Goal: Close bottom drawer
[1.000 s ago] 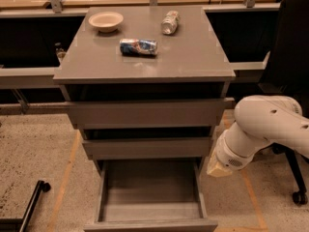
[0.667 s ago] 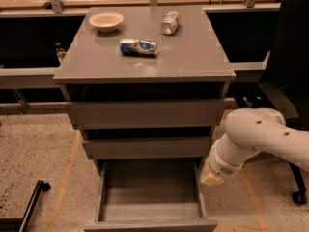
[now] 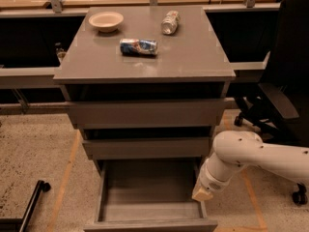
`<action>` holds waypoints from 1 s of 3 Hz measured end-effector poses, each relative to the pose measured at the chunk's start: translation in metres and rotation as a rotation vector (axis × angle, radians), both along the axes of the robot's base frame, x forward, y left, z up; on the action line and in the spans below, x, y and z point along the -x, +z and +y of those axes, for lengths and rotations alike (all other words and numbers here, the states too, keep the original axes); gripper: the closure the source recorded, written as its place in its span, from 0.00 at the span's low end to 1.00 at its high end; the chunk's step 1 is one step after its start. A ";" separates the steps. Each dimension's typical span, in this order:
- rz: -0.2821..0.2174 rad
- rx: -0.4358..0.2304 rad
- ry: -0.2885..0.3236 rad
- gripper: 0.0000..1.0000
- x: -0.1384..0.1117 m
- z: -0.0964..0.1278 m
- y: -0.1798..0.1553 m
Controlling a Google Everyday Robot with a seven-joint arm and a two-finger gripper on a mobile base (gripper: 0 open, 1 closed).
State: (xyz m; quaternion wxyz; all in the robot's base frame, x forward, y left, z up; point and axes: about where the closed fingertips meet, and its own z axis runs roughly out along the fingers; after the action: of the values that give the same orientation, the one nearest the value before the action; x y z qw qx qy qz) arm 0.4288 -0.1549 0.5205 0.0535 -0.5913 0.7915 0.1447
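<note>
The grey cabinet [image 3: 145,115] has three drawers. The bottom drawer [image 3: 145,214] is pulled far out toward me, and its grey floor shows. Its front panel [image 3: 149,224] is at the bottom edge of the view. The two upper drawers stand out only slightly. My white arm [image 3: 260,156] comes in from the right, bent at the elbow. The gripper [image 3: 203,194] points down at the drawer's right side wall, near the front corner. It is at or just above the wall; I cannot tell whether it touches.
On the cabinet top lie a beige bowl [image 3: 105,21], a blue can on its side [image 3: 139,47] and a silver can on its side [image 3: 170,22]. A black office chair [image 3: 285,81] stands at the right. A black bar [image 3: 29,204] lies on the floor at the lower left.
The arm has moved down, bringing the gripper to the bottom drawer's right wall. The drawer has not moved.
</note>
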 end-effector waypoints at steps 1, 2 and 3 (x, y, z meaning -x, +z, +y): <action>0.067 -0.071 -0.059 1.00 0.004 -0.004 -0.029; 0.076 -0.069 -0.060 1.00 0.005 -0.002 -0.033; 0.069 -0.011 -0.033 1.00 0.005 0.005 -0.056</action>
State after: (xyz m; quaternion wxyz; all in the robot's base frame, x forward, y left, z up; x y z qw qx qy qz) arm 0.4234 -0.1497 0.4641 0.0319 -0.5725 0.8017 0.1686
